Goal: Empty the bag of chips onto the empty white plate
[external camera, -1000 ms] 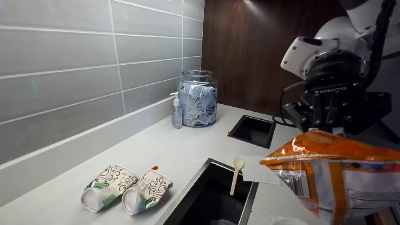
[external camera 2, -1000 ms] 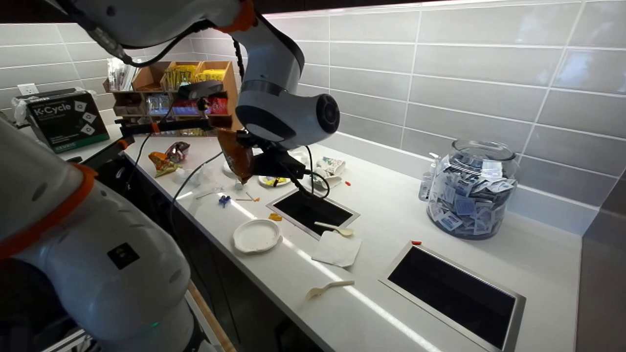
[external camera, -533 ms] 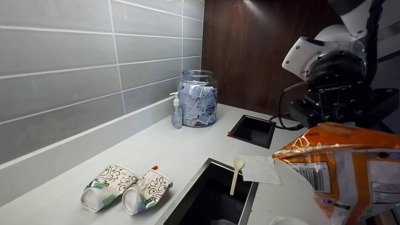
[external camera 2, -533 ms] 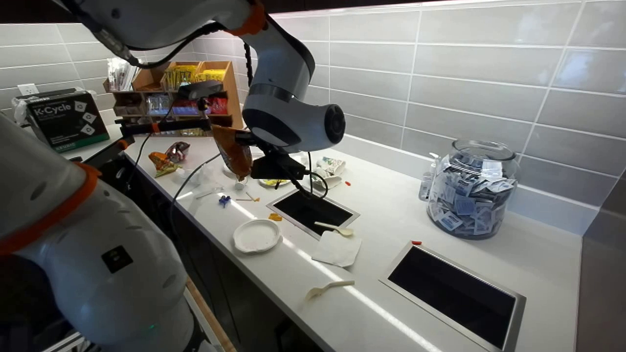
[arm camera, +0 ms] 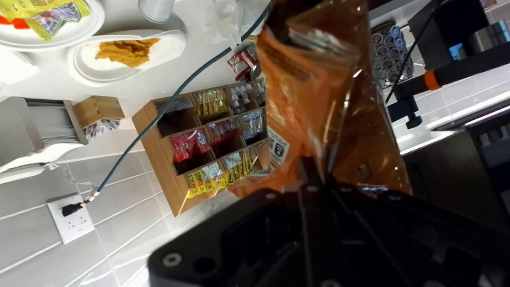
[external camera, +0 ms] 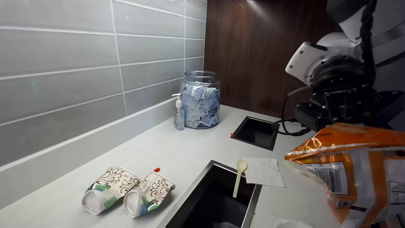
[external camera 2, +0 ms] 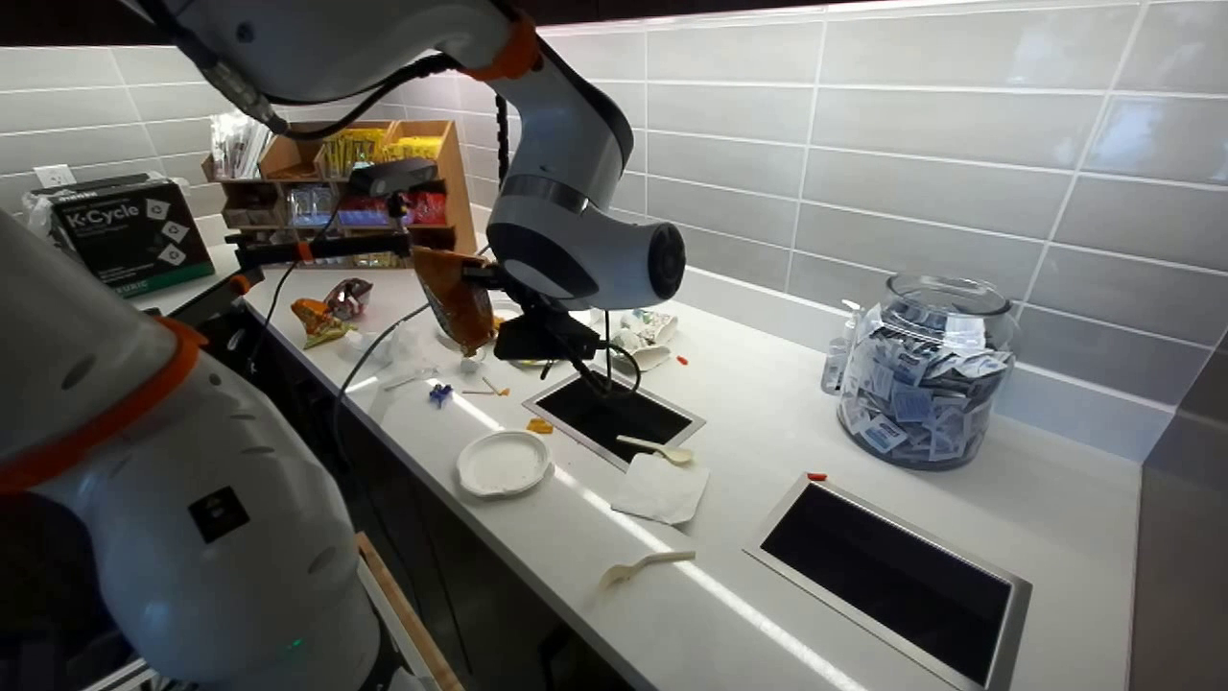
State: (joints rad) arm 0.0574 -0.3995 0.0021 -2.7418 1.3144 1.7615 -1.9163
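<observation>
One chip bag [arm camera: 324, 103] between two jaws — two counter openings [external camera 2: 892, 581]

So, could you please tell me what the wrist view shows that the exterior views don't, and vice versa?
Only the wrist view shows the pods and a small wooden box. In both exterior views only: the jar and pump bottle. All share the bag, held by the gripper; the wrist view and an exterior view share the shelf.
</observation>
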